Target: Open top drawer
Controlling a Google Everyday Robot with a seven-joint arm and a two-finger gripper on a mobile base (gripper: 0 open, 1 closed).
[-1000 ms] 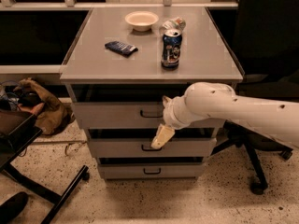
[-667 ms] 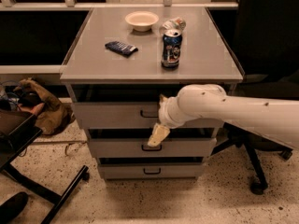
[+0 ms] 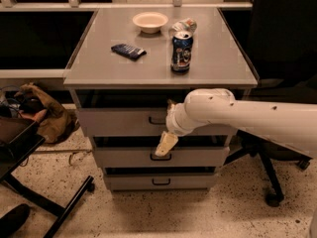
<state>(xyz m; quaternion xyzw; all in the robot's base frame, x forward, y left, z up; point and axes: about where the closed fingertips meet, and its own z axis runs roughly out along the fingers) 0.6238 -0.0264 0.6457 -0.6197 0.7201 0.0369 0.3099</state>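
Note:
The top drawer (image 3: 114, 122) is the widest light grey front of three, just under the tabletop, with a dark gap above it. Its small dark loop handle (image 3: 156, 121) sits at the centre. My white arm reaches in from the right across the drawer front. My gripper (image 3: 166, 144) hangs pale and tilted just below and right of the handle, in front of the gap between the top drawer and the middle drawer (image 3: 124, 157). The arm's wrist hides the right part of the handle.
The bottom drawer (image 3: 133, 181) is the narrowest. On the tabletop (image 3: 99, 68) stand a soda can (image 3: 182, 52), a white bowl (image 3: 150, 21), a dark packet (image 3: 128, 51) and a crumpled wrapper (image 3: 184, 25). An office chair (image 3: 270, 182) stands right; a brown bag (image 3: 47, 115) and black chair legs (image 3: 59, 207) are left.
My arm and gripper have shifted a little to the left along the drawer fronts, closer under the top drawer's handle. The drawers have not moved.

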